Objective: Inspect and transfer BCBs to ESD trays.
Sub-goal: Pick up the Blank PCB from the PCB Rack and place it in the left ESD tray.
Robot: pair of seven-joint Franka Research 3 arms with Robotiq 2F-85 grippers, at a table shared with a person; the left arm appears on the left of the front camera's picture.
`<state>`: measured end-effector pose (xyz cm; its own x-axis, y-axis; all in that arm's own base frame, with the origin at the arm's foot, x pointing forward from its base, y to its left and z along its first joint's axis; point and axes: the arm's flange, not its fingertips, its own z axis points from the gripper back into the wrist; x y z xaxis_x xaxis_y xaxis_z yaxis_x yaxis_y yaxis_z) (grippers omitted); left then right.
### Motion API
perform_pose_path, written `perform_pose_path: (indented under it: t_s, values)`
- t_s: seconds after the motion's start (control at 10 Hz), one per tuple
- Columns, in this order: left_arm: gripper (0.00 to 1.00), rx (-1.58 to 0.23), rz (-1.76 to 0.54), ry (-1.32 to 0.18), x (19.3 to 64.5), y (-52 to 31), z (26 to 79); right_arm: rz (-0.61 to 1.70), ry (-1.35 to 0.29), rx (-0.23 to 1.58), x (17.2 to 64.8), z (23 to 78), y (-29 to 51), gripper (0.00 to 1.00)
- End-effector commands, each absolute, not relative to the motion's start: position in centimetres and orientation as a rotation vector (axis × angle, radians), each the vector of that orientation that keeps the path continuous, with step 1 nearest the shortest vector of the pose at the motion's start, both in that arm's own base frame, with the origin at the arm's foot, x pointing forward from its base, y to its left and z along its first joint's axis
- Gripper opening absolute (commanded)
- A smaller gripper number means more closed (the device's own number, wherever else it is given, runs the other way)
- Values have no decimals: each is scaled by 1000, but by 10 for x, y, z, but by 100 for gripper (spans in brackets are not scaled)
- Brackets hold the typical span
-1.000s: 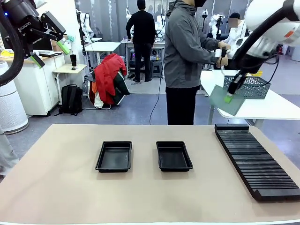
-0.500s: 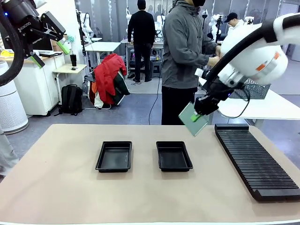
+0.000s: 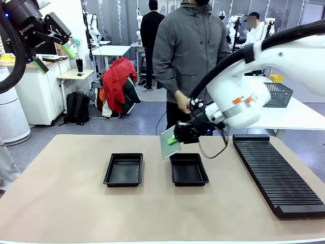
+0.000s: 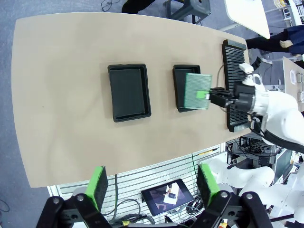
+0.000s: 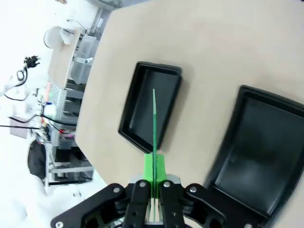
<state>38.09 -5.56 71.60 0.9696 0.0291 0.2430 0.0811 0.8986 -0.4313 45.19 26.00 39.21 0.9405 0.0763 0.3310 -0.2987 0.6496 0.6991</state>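
Note:
A thin green BCB (image 3: 168, 144) hangs tilted on edge above the far left corner of the right ESD tray (image 3: 189, 171), with my right gripper (image 3: 174, 141) shut on its side. The left ESD tray (image 3: 124, 170) lies beside it with nothing in it. In the right wrist view the BCB (image 5: 154, 121) shows edge-on between the pads, over the two trays (image 5: 137, 116) (image 5: 256, 147). High at the upper left, my left gripper (image 3: 55, 57) stands open. From above, the left gripper (image 4: 153, 185) looks down on the board (image 4: 197, 91) and both trays (image 4: 129, 92) (image 4: 179, 80).
A long black ribbed rack (image 3: 279, 173) lies along the table's right side. A person in a grey jacket (image 3: 190, 56) stands at the far edge, one hand (image 3: 182, 103) just behind my right arm. A wire-mesh basket (image 3: 277, 94) sits on the white table behind.
My right arm has swung left and down with the board, from beside the mesh basket to over the right tray. The person has turned to face the table. The left arm has not moved.

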Motion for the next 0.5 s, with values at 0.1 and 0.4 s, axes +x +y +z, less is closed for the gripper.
perform_pose_path:
  t_s: [0.1, 0.4]
  values:
    - [100, -454, -29, -252, 381, -55, 716, 140, -294, 925, 466, 354, 318, 2]
    - [100, -454, -29, -252, 381, -55, 716, 126, -246, 943, 477, 332, 374, 2]
